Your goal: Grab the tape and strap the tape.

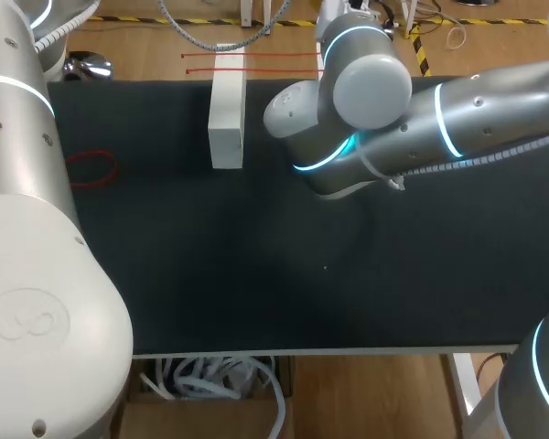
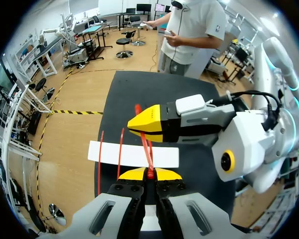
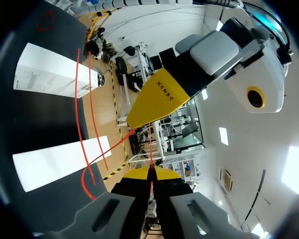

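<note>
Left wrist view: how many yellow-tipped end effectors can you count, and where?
2. The view's own left end effector, shut on the red tape; and the right end effector just ahead of it, above the white block, shut on the same tape. None seems hidden.

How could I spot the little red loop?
Find the black table mat, then go to its left side, near the left arm. The red loop lies there alone, curled small; the other red straps are long straight lines by the white block.
</note>
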You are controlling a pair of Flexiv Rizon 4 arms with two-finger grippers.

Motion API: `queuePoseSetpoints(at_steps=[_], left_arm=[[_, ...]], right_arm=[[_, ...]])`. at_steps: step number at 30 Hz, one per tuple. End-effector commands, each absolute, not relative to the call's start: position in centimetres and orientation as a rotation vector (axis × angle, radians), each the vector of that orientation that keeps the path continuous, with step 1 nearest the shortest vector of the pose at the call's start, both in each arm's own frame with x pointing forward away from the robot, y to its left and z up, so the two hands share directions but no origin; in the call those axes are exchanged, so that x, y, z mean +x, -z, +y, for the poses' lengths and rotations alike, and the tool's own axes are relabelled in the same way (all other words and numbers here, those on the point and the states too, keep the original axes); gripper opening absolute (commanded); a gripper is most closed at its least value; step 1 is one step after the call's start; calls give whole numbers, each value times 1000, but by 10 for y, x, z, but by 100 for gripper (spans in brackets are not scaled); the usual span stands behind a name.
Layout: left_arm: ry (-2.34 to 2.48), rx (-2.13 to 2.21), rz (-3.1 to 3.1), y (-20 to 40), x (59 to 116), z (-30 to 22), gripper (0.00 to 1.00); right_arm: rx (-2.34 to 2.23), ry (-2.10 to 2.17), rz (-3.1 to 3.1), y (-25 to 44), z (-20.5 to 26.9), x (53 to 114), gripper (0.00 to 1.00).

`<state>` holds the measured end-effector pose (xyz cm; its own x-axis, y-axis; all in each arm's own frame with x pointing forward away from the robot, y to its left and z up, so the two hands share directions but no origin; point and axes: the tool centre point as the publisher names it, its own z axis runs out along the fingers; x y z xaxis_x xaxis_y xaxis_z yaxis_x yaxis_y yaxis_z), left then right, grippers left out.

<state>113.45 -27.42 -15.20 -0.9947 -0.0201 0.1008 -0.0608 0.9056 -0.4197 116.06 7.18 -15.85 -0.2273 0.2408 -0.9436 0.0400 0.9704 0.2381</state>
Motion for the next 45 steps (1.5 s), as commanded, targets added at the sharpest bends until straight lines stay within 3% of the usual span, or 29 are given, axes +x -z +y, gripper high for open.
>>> queuePoseSetpoints(at_steps=[1, 45], left_arm=[[-651, 64, -2971, 151, 1136, -275, 0], [-651, 64, -2971, 151, 1136, -275, 0]], right_arm=[[201, -187, 1804, 155, 67, 1160, 0], [138, -119, 1786, 152, 75, 1159, 0]])
